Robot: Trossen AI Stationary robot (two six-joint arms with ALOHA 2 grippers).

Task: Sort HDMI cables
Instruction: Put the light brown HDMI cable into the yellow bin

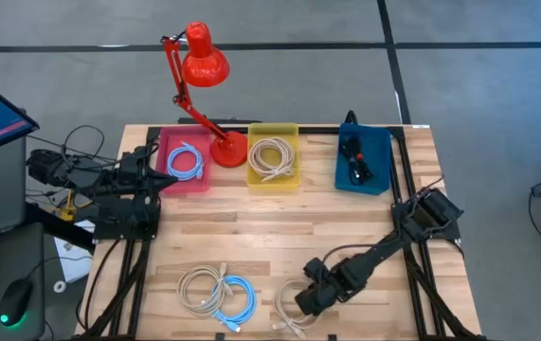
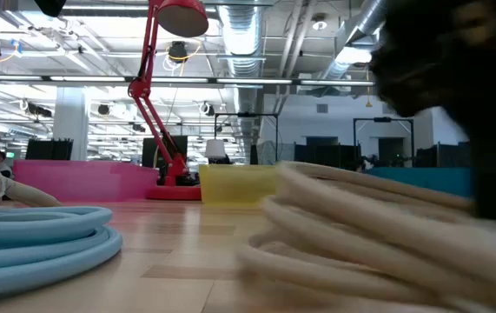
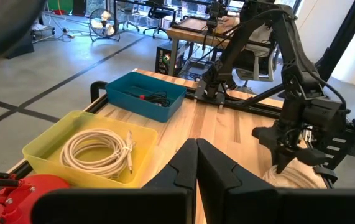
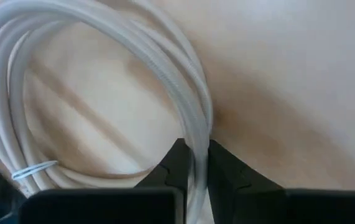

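**Lift the pinched beige loop cleanly**

Right gripper (image 4: 193, 163) down at the tabletop's (image 1: 279, 223) near edge, jaws closed on a strand of the beige coil (image 4: 102, 68). Best raised straight up, avoiding the beige-and-blue pair (image 1: 218, 292) nearby. Then across to the yellow bin (image 1: 273, 157). Left gripper (image 3: 196, 165) parked by the pink bin (image 1: 184, 161), jaws shut, empty.
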